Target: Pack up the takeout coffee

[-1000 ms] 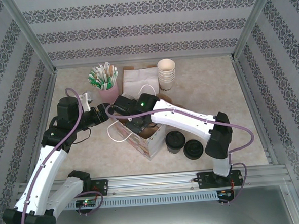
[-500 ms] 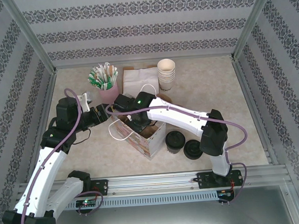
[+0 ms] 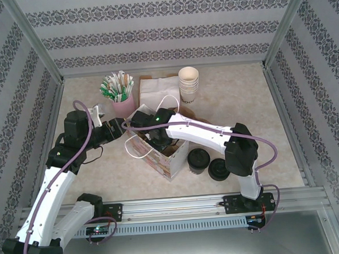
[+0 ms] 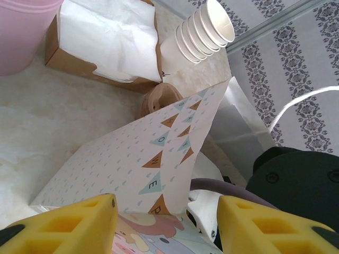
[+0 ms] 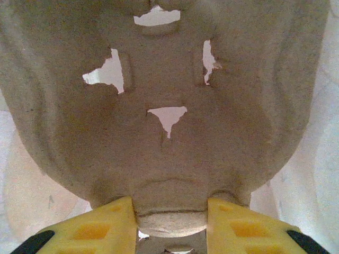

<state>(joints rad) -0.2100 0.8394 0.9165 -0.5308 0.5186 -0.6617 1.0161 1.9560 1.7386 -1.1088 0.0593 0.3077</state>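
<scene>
**Top view.** Your right arm reaches from 5 o'clock into the mouth of the patterned paper bag (image 3: 173,161), which stands open near the middle of the counter (image 3: 242,99). The takeout coffee (image 3: 198,158) stands upright on the counter just beside the bag, at the bag's 3 o'clock and outside it. Its black lid faces up. A low pile of loose black lids (image 3: 219,169) sits close by, at the coffee's 4 o'clock. At 12 o'clock from the bag are a box of white napkins (image 3: 158,90) and a stack of lidless paper cups (image 3: 188,82). At 11 o'clock is a pink cup of sachets (image 3: 118,91).

**Right wrist view.** Your right end effector (image 5: 170,209) is part open around the rim of a moulded pulp cup carrier (image 5: 169,106). Both yellow fingers (image 5: 106,222) stand either side of the rim, with pale bag paper around the carrier.

**Left wrist view.** Your left end effector (image 4: 165,203) is at the bag's 9 o'clock side. Its jaws stand apart with the bag's printed wall (image 4: 153,159) between them. The wall meets the left-hand finger in this view, and a gap shows beside the other, so you are not pinching it.
</scene>
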